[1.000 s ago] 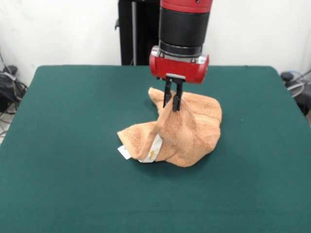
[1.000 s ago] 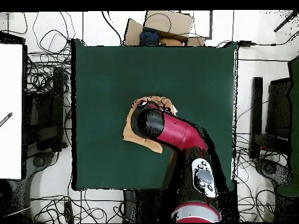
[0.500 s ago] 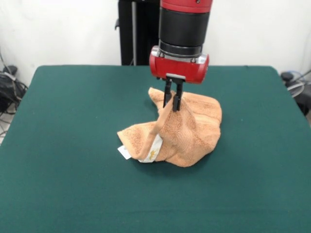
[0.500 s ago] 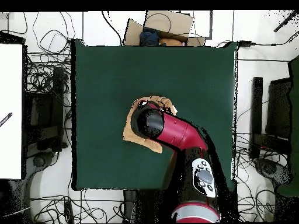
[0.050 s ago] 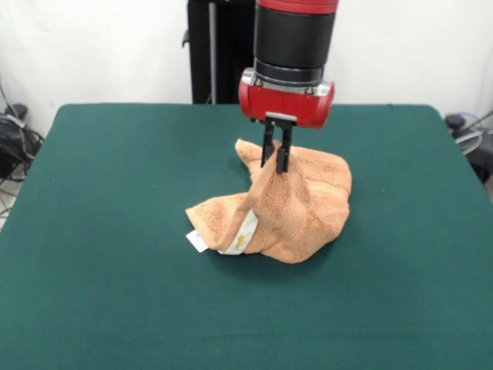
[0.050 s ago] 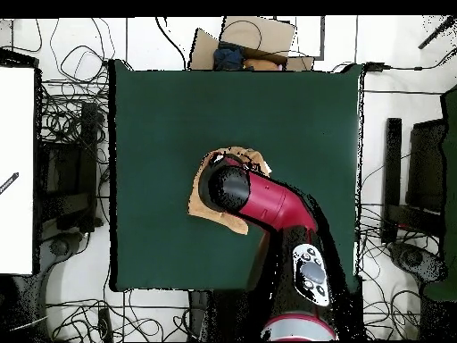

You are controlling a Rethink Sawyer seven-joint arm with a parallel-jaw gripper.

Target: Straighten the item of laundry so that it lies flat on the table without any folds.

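- My gripper (image 5: pixel 276 163) was clamped on the towel (image 5: pixel 296 208); its two black fingers (image 5: pixel 283 150) stood close together, pinching a peak of the orange-tan cloth between their tips.
- From that pinch the towel hung down in a tent shape; below my gripper the rest lay bunched and folded on the green table (image 5: pixel 108 231), around the table's middle.
- At the towel's lower edge, below and to the picture's left of my gripper in the front view, a pale woven band (image 5: pixel 245 233) curved along the hem; it carried small yellowish marks that I could not read.
- Just beside that band a white tag (image 5: pixel 197 241) stuck out onto the felt; any writing on it was too small to make out.
- In the overhead view my red and black arm (image 6: pixel 268 204) covered most of the towel (image 6: pixel 214 217); only its edges showed round my wrist.
- Beyond the table's far edge in that view sat an open cardboard box (image 6: pixel 245 37) with dark blue things in it; I could not tell what they were.
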